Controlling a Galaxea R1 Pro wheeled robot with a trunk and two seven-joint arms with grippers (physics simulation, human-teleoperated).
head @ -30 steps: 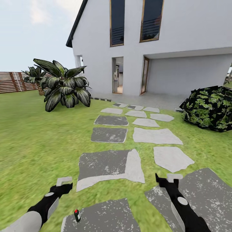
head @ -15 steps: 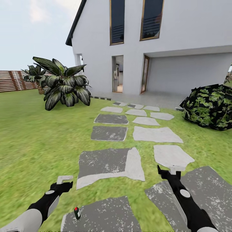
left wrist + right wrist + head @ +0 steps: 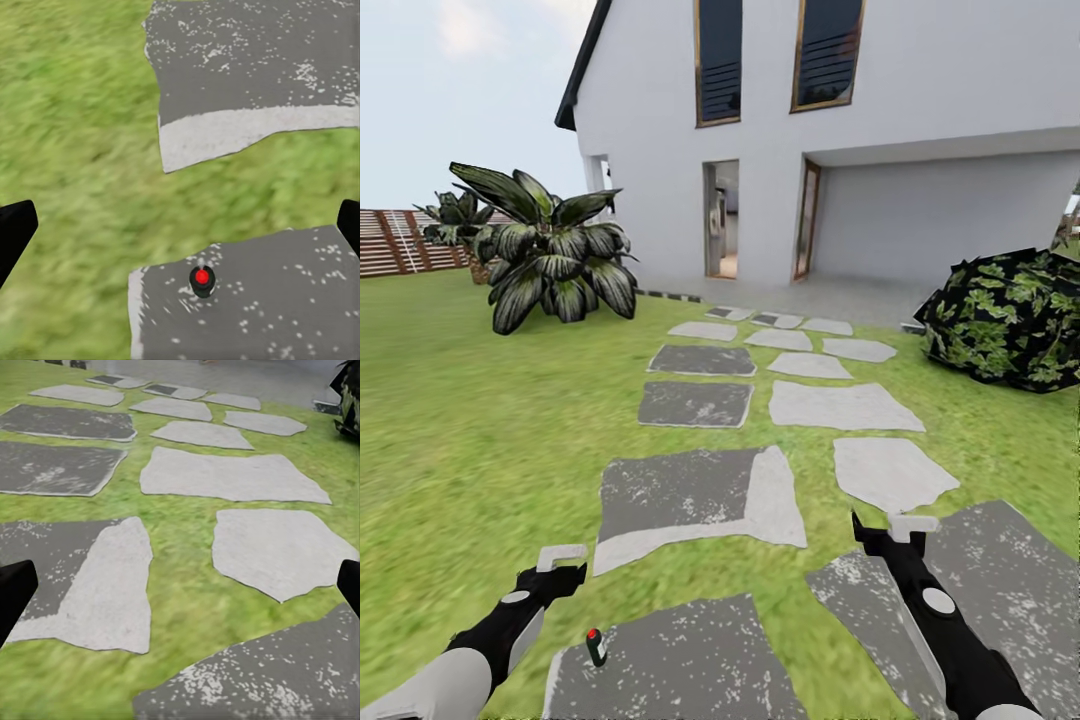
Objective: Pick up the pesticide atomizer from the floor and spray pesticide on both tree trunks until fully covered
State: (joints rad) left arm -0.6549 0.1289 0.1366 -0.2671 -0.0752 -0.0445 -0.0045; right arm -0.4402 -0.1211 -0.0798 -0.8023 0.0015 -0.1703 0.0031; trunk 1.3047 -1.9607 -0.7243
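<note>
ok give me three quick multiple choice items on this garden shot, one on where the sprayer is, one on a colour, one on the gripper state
1. Where does the pesticide atomizer stand?
A. on the grass beside the bush
B. near the edge of a dark stepping stone, close to the left gripper
C. in the right gripper

2. What colour is the atomizer's top?
A. red
B. blue
C. yellow

3. How are the left gripper's fingers?
A. shut on the atomizer
B. shut on nothing
C. spread open with nothing between them

Answers:
1. B: in the head view and the left wrist view it stands upright near the stone's corner, next to the grass.
2. A: the left wrist view shows a red cap on a dark body.
3. C: in that view the two dark fingertips sit at opposite edges, with the atomizer on the stone beyond them.
</note>
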